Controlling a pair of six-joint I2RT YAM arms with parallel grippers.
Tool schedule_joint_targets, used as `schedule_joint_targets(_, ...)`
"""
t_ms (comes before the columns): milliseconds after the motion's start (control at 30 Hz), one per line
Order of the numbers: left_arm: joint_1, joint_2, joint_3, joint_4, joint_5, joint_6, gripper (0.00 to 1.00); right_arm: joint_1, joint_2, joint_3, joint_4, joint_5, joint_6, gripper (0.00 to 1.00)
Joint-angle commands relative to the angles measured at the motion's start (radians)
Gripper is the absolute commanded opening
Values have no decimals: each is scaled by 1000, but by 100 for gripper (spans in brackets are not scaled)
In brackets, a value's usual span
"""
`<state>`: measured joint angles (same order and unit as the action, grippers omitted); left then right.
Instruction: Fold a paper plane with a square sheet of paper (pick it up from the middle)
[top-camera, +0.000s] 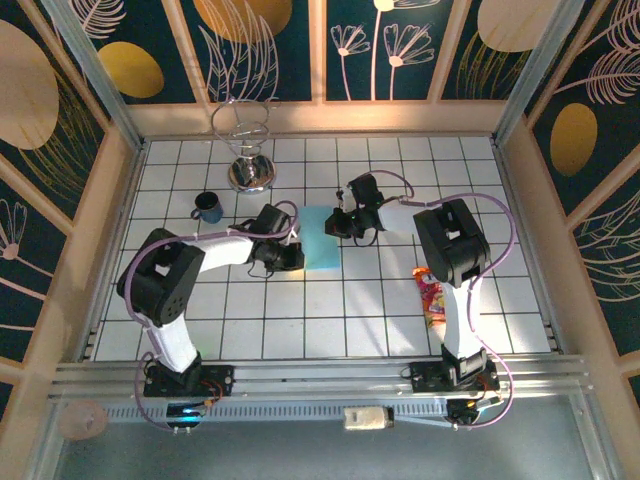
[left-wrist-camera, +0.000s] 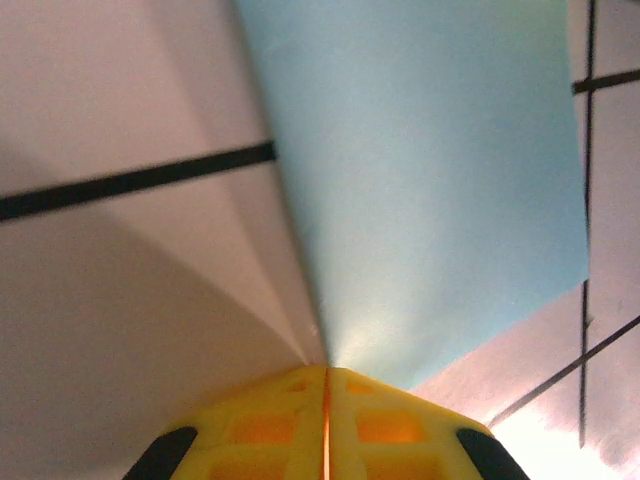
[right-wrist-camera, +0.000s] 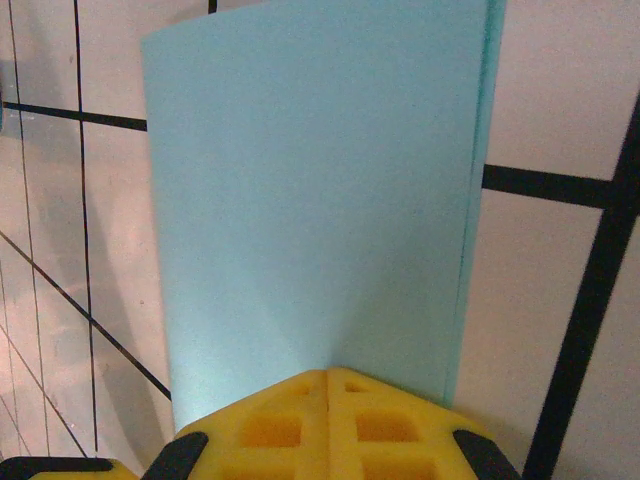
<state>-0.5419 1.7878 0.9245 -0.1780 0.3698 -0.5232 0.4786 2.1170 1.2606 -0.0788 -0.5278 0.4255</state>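
**DESK:** What am I looking at, widest first?

**OPERATOR:** A glossy white tiled bench (top-camera: 330, 320) with dark grout lines. My two arms reach in to its middle. The left gripper (top-camera: 292, 257) and the right gripper (top-camera: 338, 224) meet at the square sheet of paper (top-camera: 320, 238), a narrow cyan rectangle lying mid-bench between them.

**DESK:** Jaws?

**OPERATOR:** Both pairs are pressed together on the sheet. From the left wrist, the yellow left gripper (left-wrist-camera: 325, 372) shows only a hairline seam, with the sheet (left-wrist-camera: 430, 180) running out of it. The right gripper (right-wrist-camera: 328, 372) reads the same, with the sheet (right-wrist-camera: 310, 200) spreading from the pinch. Its right-hand edge looks doubled, so I judge it folded in half.

**DESK:** How will it handle?

**OPERATOR:** Featherlight, matte and limp. I expect it to bow wherever unsupported, crease for good and slide readily on glossy tile. I'd pinch lightly at mid-edge on opposite sides, both pinches level, so it neither tears nor buckles.

**DESK:** Anything smaller?

**OPERATOR:** A chrome wire stand (top-camera: 247, 172) at the back, an orange-red snack packet (top-camera: 430, 297) beside the right arm, and a small dark-blue cup (top-camera: 208, 207) near the stand. None touches the sheet.
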Motion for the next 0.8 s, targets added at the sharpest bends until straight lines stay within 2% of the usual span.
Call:
schedule_joint_targets(0, 11, -56, -12, -158, -15, 26, 9, -34, 189, -97, -220, 324, -14, 0)
schedule_joint_targets(100, 11, -124, 17, -81, 24, -4, 10, -31, 179, -84, -222, 303, -14, 0)
schedule_joint_targets(200, 12, -141, 25, 15, 15, -70, 12, -24, 155, -49, -226, 267, -3, 0)
schedule_joint_targets(433, 28, -82, 43, 239, -36, -243, 24, -2, 27, 71, -144, 64, 65, 7)
schedule_joint_targets(600, 28, 0, 100, 311, 0, -298, 27, -8, -100, 75, -51, -8, 134, 23)
schedule_joint_targets(667, 28, 14, 107, 325, 12, -302, 28, -17, -160, 17, -20, 3, 160, 33)
schedule_joint_targets(767, 28, 43, 129, 318, 23, -292, 30, -35, -255, -105, 19, 52, 199, 42)
